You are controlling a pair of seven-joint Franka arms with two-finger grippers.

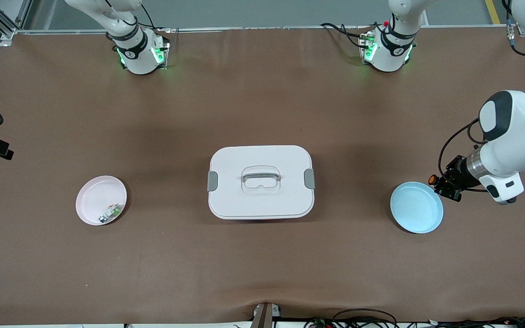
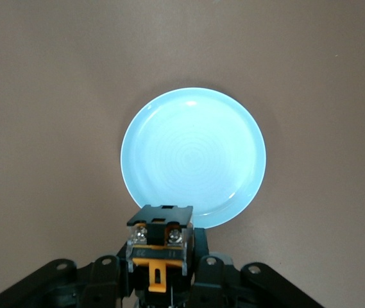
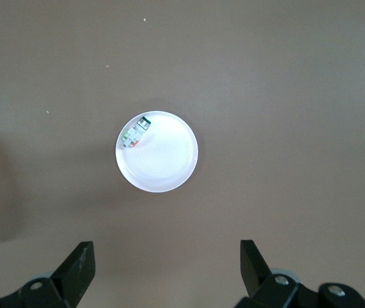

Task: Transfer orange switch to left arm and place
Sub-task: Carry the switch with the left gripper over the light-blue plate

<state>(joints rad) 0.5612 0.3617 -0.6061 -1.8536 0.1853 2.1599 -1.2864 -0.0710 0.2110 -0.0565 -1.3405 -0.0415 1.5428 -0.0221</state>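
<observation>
Starting at the right arm's end of the table, a pink plate (image 1: 101, 200) holds a small green-and-white component (image 1: 110, 212) near its rim, on the side toward the front camera; the right gripper (image 3: 163, 269) hangs high over that plate, fingers spread wide with nothing between them, and this arm is still moving. At the middle of the table sits the box (image 1: 260, 181), lid on, latches at both ends, well apart from either plate and from both grippers. Toward the left arm's end lies the blue plate (image 1: 416, 207), bare inside. Just beside it, up in the air over the plate's rim on the side toward the left arm's end of the table, the left gripper (image 1: 445, 184) is clamped on the orange switch (image 1: 433, 179), whose orange face points toward the box in the front view; in the left wrist view the switch (image 2: 160, 247) sits squarely between the fingers, its screw terminals showing, with the plate below it. Judging by this, the carry across and around the box looks finished and the step in hand is the placement: the next move calls for bringing the switch in over the plate's middle, lowering until it nearly touches, then parting the fingers so it settles without rolling off.
</observation>
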